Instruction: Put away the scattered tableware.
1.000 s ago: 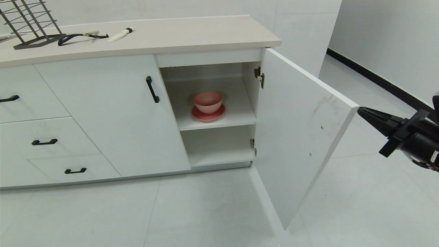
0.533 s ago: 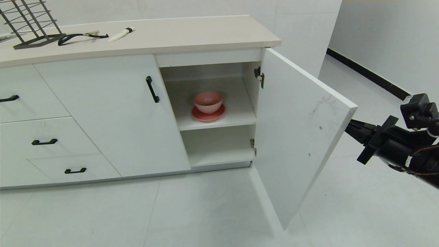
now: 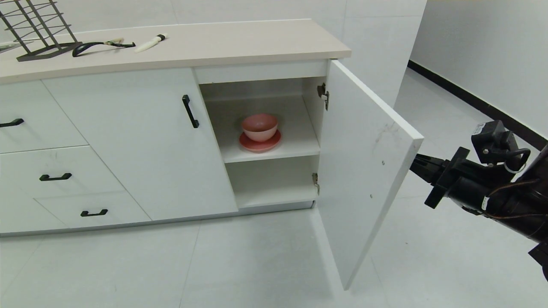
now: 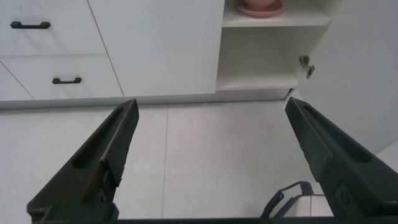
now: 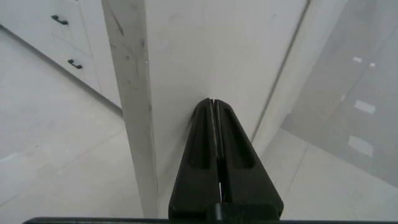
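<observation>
A pink bowl (image 3: 259, 126) sits on a red plate (image 3: 260, 144) on the upper shelf of the open cabinet. The white cabinet door (image 3: 364, 162) stands partly open. My right gripper (image 3: 421, 164) is at the door's outer face, behind its free edge. In the right wrist view, the right gripper (image 5: 214, 106) is shut, with its tip against the door's outer face (image 5: 205, 50). My left gripper (image 4: 211, 106) hangs open over the floor in front of the cabinet and holds nothing. The red plate (image 4: 260, 7) is also seen in the left wrist view.
On the countertop (image 3: 239, 40) lie a black ladle (image 3: 98, 45) and a white-handled knife (image 3: 150, 42), beside a wire rack (image 3: 36, 30). Drawers with black handles (image 3: 55, 176) are at the left. Bare tiled floor (image 3: 214, 265) lies in front of the cabinet, and a wall (image 3: 479, 51) stands at the right.
My right gripper has moved left against the door's outer face. The door has swung some way toward shut. The bowl and plate have not moved.
</observation>
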Robot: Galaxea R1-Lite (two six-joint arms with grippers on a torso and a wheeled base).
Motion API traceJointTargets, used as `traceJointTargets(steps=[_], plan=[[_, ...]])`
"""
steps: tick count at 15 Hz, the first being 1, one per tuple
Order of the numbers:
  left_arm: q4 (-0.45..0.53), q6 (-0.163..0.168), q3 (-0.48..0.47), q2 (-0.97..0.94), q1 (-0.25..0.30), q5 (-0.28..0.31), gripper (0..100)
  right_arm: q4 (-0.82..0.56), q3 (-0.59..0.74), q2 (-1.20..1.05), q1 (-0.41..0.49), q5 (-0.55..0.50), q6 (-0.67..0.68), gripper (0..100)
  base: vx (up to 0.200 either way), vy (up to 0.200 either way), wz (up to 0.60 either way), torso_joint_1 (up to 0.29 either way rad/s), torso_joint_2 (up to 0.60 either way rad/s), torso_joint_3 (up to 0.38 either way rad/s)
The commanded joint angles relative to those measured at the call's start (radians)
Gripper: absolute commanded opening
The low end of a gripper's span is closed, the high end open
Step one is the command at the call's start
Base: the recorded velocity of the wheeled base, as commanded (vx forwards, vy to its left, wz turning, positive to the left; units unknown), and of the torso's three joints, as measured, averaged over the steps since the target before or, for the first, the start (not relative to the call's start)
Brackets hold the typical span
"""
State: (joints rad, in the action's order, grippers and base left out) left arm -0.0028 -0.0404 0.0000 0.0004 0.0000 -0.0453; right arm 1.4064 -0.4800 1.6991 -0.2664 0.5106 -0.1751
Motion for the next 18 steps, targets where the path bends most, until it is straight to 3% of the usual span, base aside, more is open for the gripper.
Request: traceJointTargets(steps=[1, 18], plan=[[0.000, 0.001, 0.000, 0.000, 0.000, 0.001, 100, 0.000, -0.012, 0.001, -0.036, 0.000, 0.000, 0, 0.000, 0.000, 0.00, 0.000, 0.00, 0.000], [0.000, 0.002, 0.000, 0.000, 0.000, 0.001, 100, 0.002, -0.161, 0.142, -0.226, -0.001, 0.000, 0, 0.000, 0.000, 0.00, 0.000, 0.00, 0.000]])
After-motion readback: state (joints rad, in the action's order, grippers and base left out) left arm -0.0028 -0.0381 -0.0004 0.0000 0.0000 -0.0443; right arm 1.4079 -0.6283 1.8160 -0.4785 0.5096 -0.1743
